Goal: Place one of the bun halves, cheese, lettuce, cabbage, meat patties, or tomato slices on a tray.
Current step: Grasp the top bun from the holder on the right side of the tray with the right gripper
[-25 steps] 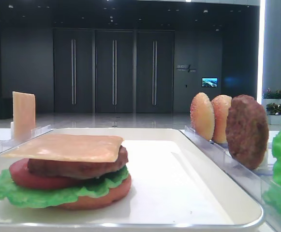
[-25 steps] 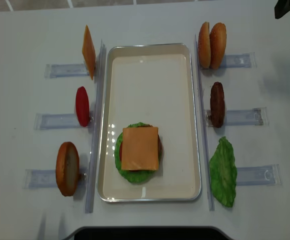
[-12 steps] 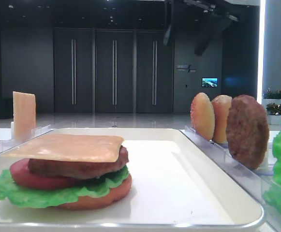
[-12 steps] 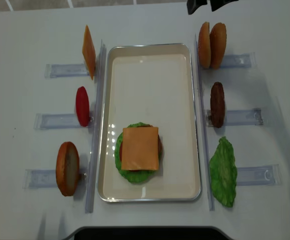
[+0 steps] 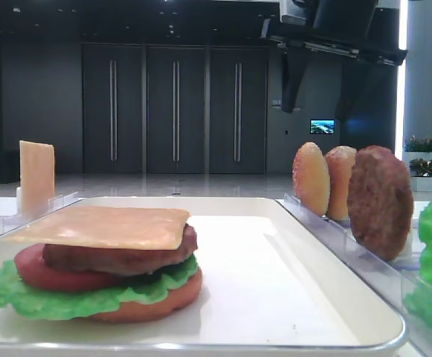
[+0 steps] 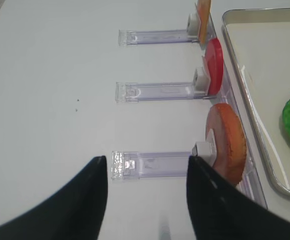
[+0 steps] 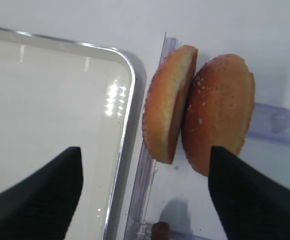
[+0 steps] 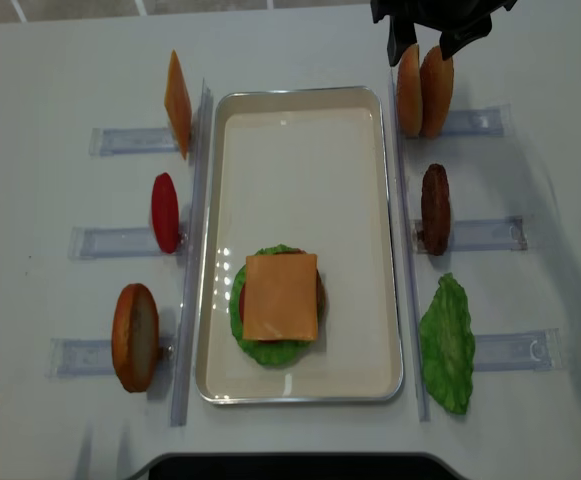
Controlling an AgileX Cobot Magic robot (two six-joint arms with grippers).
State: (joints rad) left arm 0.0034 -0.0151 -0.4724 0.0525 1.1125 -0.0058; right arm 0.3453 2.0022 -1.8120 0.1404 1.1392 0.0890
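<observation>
A white tray (image 8: pixel 300 100) holds one stack: bun bottom, lettuce (image 8: pixel 270 350), tomato, patty and a cheese slice (image 8: pixel 281 296). The right gripper (image 8: pixel 428 38) hovers with jaws spread wide and empty over two upright bun halves (image 7: pixel 197 110) in the rack right of the tray. One patty (image 8: pixel 434 208) and one lettuce leaf (image 8: pixel 447 345) wait nearby; the left gripper (image 6: pixel 145 200) is open, empty

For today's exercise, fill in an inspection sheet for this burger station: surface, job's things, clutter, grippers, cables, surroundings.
Surface: white table, bare around the racks.
Job's things: tray holds a stack of bun bottom, lettuce, tomato, patty, cheese on top. Two bun halves, a patty and lettuce stand right of it; cheese, tomato and a bun left.
Clutter: nothing seen.
Grippers: right gripper open above the two bun halves, not touching; left gripper open, empty.
Cables: nothing seen.
Surroundings: dark hall with doors.
</observation>
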